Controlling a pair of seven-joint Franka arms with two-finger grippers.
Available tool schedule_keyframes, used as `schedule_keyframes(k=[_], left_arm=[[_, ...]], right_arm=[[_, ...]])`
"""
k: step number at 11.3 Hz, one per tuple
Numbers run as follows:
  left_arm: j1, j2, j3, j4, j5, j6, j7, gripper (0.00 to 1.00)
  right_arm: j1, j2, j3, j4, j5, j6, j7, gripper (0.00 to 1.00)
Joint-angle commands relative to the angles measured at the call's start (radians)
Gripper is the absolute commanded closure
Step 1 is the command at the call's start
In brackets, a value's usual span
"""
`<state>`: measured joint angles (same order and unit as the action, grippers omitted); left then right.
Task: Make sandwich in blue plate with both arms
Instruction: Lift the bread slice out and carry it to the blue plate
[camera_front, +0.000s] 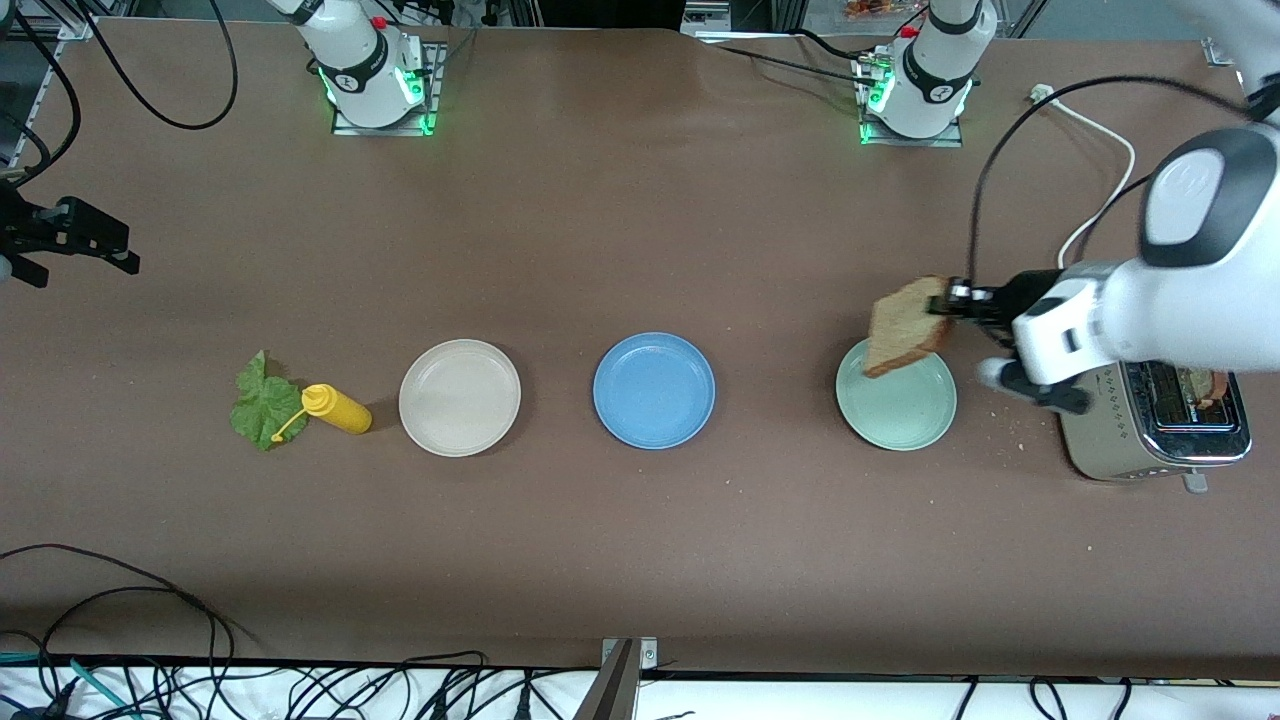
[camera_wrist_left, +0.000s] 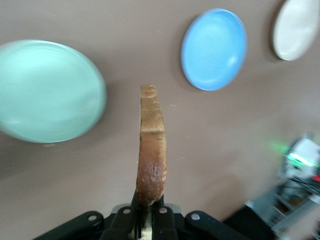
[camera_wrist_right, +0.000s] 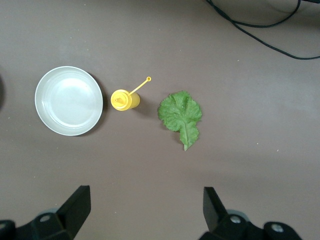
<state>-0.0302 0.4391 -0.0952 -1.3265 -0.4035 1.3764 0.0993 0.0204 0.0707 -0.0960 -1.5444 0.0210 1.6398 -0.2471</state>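
Left wrist view shows left gripper (camera_wrist_left: 148, 220) pinching bread slice (camera_wrist_left: 151, 150) edge-on

Front cam high, facing bases; wrist cams look down, all sharing cream plate (camera_front: 459, 397)

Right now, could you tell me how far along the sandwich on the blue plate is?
Early stage. Done: nothing is on the blue plate yet. In hand: the left gripper is shut on one bread slice, holding it up over the mint-green plate beside the toaster. The right gripper waits open above the lettuce leaf and yellow bottle. Left: placing bread, lettuce, then a second slice.
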Motion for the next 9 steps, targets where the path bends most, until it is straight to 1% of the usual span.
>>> schedule_keyframes(k=[1,3,4,5,7,9], left_arm=[[-0.097,0.166,0.014,0.026,-0.245,0.112,-0.020,1.00],[-0.170,0.242,0.014,0.026,-0.329,0.267,-0.007,1.00],[-0.209,0.262,0.014,0.021,-0.391,0.355,-0.009,1.00],[-0.236,0.282,0.014,0.017,-0.428,0.425,-0.007,1.00],[-0.250,0.328,0.014,0.016,-0.469,0.498,0.000,1.00],[-0.266,0.366,0.014,0.012,-0.526,0.524,0.051,1.00]], right_arm=[[0.000,-0.005,-0.001,0.004,0.005,0.000,-0.012,0.00],[0.000,-0.005,-0.001,0.004,0.005,0.000,-0.012,0.00],[0.000,-0.005,0.001,0.004,0.005,0.000,-0.012,0.00],[0.000,-0.005,0.001,0.004,0.005,0.000,-0.012,0.00],[0.000,-0.005,-0.001,0.004,0.005,0.000,-0.012,0.00],[0.000,-0.005,-0.001,0.004,0.005,0.000,-0.012,0.00]])
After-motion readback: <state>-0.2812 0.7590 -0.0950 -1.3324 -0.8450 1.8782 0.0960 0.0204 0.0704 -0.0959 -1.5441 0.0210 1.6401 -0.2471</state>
